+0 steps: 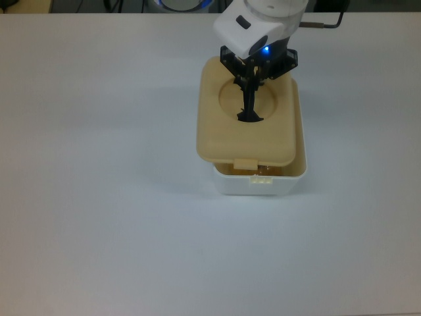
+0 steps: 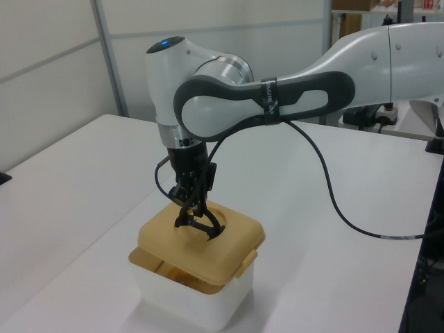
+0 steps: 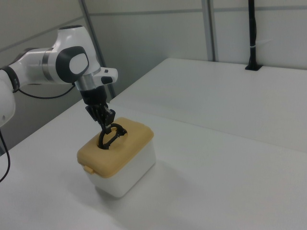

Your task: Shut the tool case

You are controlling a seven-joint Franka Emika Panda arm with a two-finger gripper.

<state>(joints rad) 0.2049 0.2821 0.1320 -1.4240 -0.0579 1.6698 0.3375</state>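
Observation:
The tool case is a white tub (image 1: 263, 186) with a tan lid (image 1: 247, 141) lying over it. The lid sits slightly toward the top view's left, so the tub's front and right rim still show. My gripper (image 1: 250, 80) points down, shut on the lid's black handle (image 1: 249, 110), which stands up from the round recess. In the left view the gripper (image 2: 192, 202) holds the handle (image 2: 200, 224) above the lid (image 2: 201, 246), and a narrow gap shows along the tub (image 2: 187, 295) rim. The right view shows the gripper (image 3: 106, 122), the lid (image 3: 120, 148) and the tub (image 3: 125, 175).
The case stands on a wide white table (image 1: 99, 197). A black cable (image 2: 333, 201) hangs from the arm down to the table in the left view. A black post (image 3: 252, 36) stands at the table's far edge in the right view.

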